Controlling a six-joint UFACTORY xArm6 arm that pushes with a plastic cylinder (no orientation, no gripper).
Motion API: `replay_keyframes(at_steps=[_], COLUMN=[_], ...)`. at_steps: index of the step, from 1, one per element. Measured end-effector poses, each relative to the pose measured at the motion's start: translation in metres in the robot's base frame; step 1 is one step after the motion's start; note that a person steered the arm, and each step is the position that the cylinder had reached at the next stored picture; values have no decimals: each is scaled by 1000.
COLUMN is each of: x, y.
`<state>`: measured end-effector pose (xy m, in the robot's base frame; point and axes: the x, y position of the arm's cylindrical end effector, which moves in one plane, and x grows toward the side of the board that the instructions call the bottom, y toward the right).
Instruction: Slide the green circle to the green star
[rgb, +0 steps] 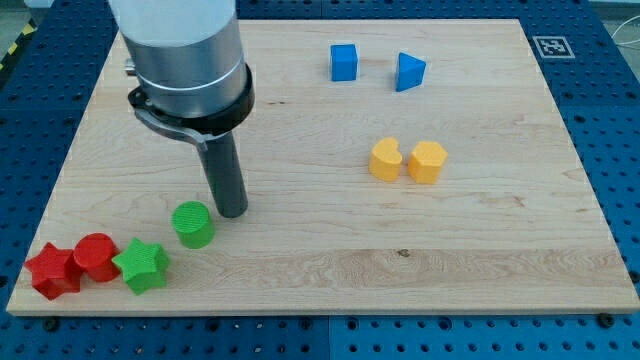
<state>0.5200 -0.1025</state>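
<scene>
The green circle (192, 223) is a short cylinder on the wooden board at the view's lower left. The green star (141, 264) lies just below and to the left of it, a small gap apart. My tip (233, 211) stands on the board right beside the green circle, at its upper right, very close to it or touching. The rod rises from there to the arm's grey body at the view's top left.
A red circle (96, 256) and a red star (53, 271) sit left of the green star near the board's corner. A blue cube (344, 62) and blue triangle (408, 72) lie at the top. A yellow heart (385, 159) and yellow hexagon (427, 161) sit mid-right.
</scene>
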Motion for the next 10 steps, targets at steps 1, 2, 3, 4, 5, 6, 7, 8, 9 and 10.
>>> replay_keyframes(at_steps=[1, 2, 3, 4, 5, 6, 7, 8, 9, 10], x=[8, 25, 39, 39, 39, 39, 39, 39, 33, -11], y=[-8, -12, -13, -15, -28, -43, -52, -52, -49, -9])
